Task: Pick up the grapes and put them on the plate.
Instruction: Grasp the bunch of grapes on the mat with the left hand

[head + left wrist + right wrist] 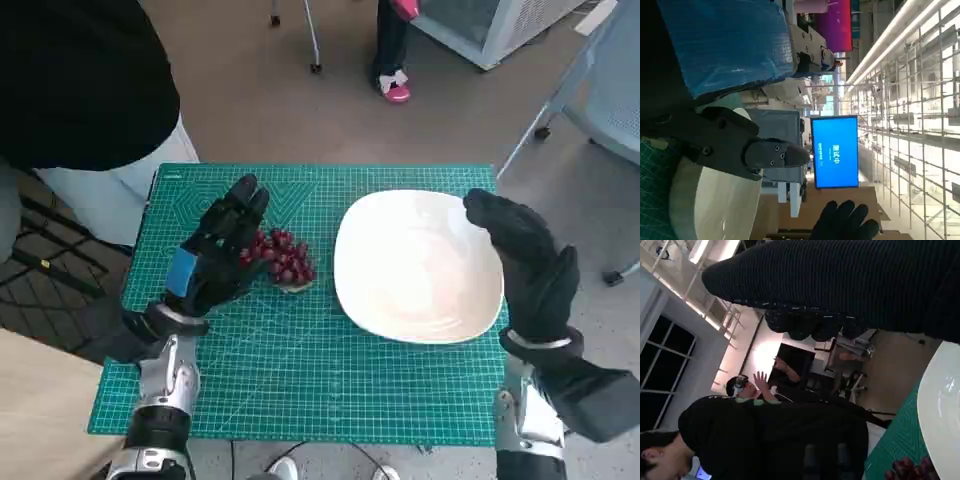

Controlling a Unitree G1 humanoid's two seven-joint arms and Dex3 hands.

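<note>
Left hand (pixel 222 255) spread over dark red grapes (pixel 284 259), hiding part of the bunch; grip unclear. Right hand (pixel 522 262) spread beside white plate (pixel 418 266).

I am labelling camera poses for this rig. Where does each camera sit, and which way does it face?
Head view: on the head, looking steeply down at the green mat, grapes, plate; shows left hand and right hand.
Left wrist view: behind the left hand, turned sideways, facing a blue screen.
Right wrist view: behind the right hand, facing a person.
All three share the plate.
</note>
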